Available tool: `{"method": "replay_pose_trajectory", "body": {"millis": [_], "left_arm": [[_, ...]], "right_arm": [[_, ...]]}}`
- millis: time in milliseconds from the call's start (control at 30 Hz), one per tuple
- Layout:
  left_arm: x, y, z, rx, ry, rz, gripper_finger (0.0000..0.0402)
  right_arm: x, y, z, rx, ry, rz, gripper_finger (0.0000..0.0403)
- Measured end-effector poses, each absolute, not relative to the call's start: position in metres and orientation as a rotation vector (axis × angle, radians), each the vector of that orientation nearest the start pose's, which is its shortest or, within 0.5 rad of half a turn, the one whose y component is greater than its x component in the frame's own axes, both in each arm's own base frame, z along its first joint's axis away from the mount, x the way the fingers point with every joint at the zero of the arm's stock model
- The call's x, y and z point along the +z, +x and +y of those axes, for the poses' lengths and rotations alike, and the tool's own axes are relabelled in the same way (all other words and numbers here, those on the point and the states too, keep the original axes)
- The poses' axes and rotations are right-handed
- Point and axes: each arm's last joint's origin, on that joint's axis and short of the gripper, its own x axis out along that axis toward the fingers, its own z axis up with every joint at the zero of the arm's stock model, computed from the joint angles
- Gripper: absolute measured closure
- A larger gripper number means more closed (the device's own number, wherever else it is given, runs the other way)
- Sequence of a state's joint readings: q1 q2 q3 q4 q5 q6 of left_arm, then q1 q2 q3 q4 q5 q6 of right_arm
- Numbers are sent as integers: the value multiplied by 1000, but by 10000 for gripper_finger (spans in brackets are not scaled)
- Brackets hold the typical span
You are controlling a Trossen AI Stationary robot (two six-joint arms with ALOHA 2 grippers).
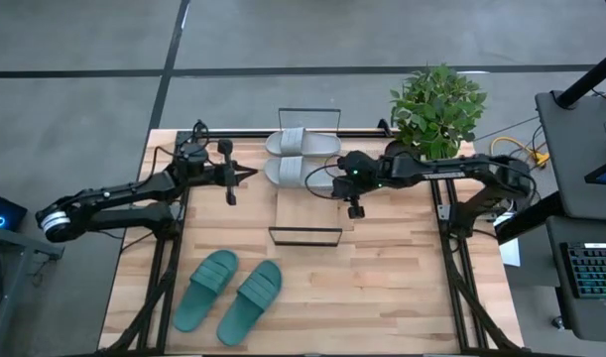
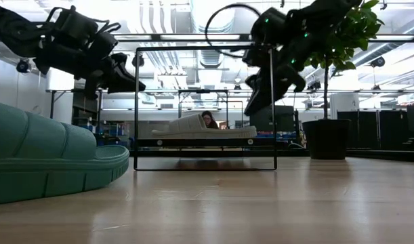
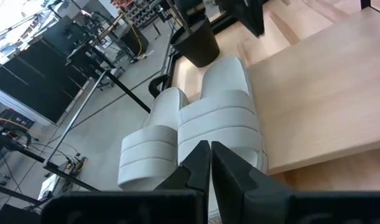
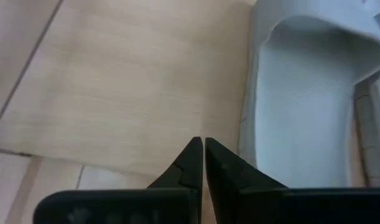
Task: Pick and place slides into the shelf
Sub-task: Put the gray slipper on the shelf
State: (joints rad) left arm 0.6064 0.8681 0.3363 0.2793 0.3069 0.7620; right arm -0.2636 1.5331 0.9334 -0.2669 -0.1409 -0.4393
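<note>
Pale grey pair (image 1: 301, 157) lay side by side at the far end of the shelf (image 1: 307, 213), both slides on the plank top. The low view showed grey slides resting on a level inside the black wire frame.

Teal pair (image 1: 229, 296) sat on the desk (image 1: 402, 278) near its front left corner, soles down, well apart from the shelf and from both arms.

Left pincer (image 1: 245, 175) hovered just beside the grey pair, on their left, fingers shut together with nothing between them; its wrist view looked straight onto both grey straps. Right pincer (image 1: 334, 177) hovered at the grey pair's other end, also fully closed and empty; its wrist view showed the plank top and a grey slide's footbed close alongside.

Judged step: grey pair appeared delivered and both pincers were clear of them, so the task stood about half done. Next move likely called for an arm, probably the left as nearer, to travel to the teal pair, open its fingers wide, and take one slide by the strap or side wall.
</note>
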Motion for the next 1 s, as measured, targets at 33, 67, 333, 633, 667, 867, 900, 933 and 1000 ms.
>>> {"method": "replay_pose_trajectory", "body": {"millis": [33,67,333,633,667,867,900,933,1000], "left_arm": [[209,155,97,197,642,326,401],[209,155,97,197,642,326,401],[209,155,97,202,643,328,402],[209,155,97,202,636,330,402],[209,155,97,203,629,329,402],[208,155,97,204,619,329,402],[208,155,97,204,619,329,402],[208,155,97,204,619,329,402],[208,155,97,205,618,329,402]], "right_arm": [[202,302,-77,73,-233,862,394],[199,303,-78,74,-231,869,394],[179,314,-80,73,-222,889,394],[176,321,-82,73,-265,852,394],[176,321,-82,75,-276,848,394],[176,320,-85,0,-369,889,394],[175,319,-87,-15,-382,899,394],[175,319,-88,-16,-383,901,394],[175,318,-90,-12,-378,899,394]]}}
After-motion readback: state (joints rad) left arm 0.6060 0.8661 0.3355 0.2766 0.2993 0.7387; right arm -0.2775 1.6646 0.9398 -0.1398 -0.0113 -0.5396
